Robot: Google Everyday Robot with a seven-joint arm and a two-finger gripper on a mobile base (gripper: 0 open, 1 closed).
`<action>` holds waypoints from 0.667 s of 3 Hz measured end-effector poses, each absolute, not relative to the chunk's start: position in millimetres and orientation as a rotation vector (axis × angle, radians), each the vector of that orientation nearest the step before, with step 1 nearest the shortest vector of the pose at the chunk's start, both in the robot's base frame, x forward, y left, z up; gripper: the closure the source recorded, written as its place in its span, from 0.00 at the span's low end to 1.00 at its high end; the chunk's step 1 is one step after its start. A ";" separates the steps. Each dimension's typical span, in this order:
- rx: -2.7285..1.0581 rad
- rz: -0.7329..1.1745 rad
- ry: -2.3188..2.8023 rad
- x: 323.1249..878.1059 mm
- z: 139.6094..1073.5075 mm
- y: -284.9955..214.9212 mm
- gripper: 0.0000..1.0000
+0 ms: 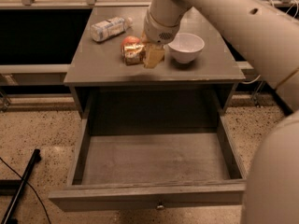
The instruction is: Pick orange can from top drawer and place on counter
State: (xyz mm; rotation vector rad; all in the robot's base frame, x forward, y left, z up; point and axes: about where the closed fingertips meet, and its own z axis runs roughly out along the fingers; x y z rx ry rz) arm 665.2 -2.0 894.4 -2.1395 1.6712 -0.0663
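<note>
The orange can is held in my gripper over the middle of the grey counter, just in front of the red apple. The can lies sideways between the yellowish fingers. I cannot tell whether it rests on the counter or hangs just above it. My thick white arm reaches in from the upper right. The top drawer is pulled wide open below and holds nothing. Its small knob shows on the front panel.
A red apple sits right behind the can. A white bowl stands just to the right of the gripper. A clear plastic bottle lies at the counter's back left. A black cable and bar lie on the speckled floor at left.
</note>
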 end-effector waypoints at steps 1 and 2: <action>-2.178 0.009 1.706 683.8 865.0 19.0 0.74; -2.185 0.076 1.756 690.9 841.0 15.1 0.71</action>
